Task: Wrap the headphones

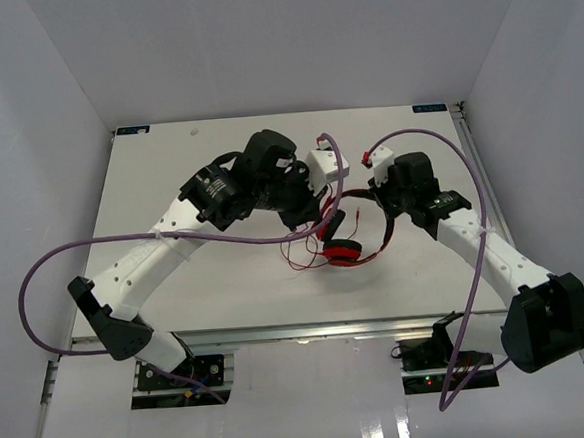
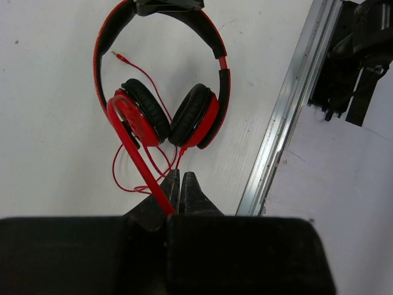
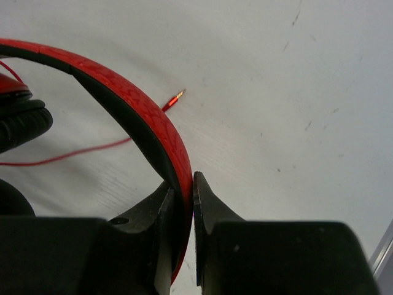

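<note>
Over the white table [image 1: 168, 167], the red headphones [image 1: 344, 251] are held up with their earcups [image 2: 195, 117] facing each other. The right gripper [image 3: 183, 181] is clamping the headband [image 3: 141, 110] between its closed fingers, while the left gripper [image 2: 182, 176] is pinching the thin red cord [image 2: 140, 160] at its fingertips, the plug [image 3: 178, 95] lying loose just beyond the headband
</note>
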Robot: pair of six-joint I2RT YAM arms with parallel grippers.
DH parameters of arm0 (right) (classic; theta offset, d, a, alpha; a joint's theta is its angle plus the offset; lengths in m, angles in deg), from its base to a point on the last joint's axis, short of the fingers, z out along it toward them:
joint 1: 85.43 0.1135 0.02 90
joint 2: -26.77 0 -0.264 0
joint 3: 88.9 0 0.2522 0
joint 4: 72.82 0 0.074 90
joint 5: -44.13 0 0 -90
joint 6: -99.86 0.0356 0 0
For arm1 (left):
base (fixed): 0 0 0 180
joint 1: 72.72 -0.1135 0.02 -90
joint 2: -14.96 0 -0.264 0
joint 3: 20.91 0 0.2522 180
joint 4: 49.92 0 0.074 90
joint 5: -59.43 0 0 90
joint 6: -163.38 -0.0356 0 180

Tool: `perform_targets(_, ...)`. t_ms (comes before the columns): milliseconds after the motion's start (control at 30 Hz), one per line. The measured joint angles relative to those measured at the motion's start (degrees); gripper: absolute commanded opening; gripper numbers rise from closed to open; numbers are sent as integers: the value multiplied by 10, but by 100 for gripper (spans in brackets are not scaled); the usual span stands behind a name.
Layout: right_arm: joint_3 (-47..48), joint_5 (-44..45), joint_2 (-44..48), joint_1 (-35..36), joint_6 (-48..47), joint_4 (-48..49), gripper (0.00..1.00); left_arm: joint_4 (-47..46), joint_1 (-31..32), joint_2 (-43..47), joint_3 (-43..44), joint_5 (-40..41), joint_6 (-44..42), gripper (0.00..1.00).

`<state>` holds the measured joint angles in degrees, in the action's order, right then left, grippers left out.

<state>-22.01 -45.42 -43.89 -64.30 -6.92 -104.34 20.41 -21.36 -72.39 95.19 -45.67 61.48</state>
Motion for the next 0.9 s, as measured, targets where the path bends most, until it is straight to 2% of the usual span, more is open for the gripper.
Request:
perform_targets(200,47,-58,-30,7,-21,22,8,16,4,-13,5,73,-35,0)
perform_targets(533,6,-226,18,22,-121,-8,8,-5,3,16,-11,182,-99,0)
perform_targets(900,-24,-315,18,49,-120,-37,8,-85,1,39,-8,204,-159,0)
